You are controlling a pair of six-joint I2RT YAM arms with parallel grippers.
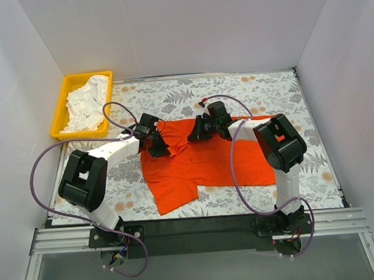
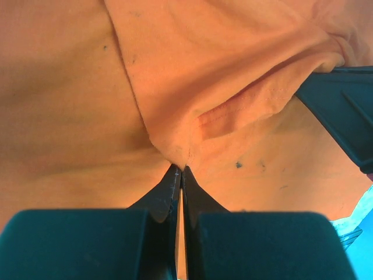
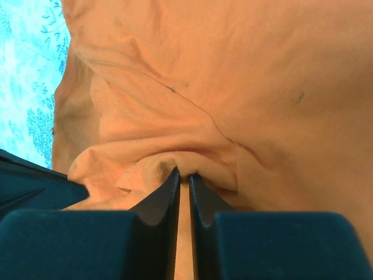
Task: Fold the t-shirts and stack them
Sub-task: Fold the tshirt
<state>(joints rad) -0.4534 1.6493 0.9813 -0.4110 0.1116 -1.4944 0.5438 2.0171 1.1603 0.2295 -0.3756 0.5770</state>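
The orange-red t-shirt (image 1: 208, 167) lies partly spread on the floral table, its upper edge bunched between the two grippers. My left gripper (image 1: 157, 148) is at the shirt's upper left. In the left wrist view the left gripper (image 2: 182, 169) is shut on a pinched fold of the orange-red t-shirt (image 2: 233, 70). My right gripper (image 1: 197, 134) is at the shirt's upper middle. In the right wrist view the right gripper (image 3: 183, 175) has its jaws drawn close on a ridge of the orange-red t-shirt (image 3: 245, 76). The white t-shirt (image 1: 88, 103) lies crumpled in the yellow tray (image 1: 62, 108).
The yellow tray stands at the table's far left corner, against the white wall. White walls enclose the table on three sides. The floral tablecloth (image 1: 266, 91) shows bare behind and to the right of the orange shirt. The black base rail (image 1: 198, 225) runs along the near edge.
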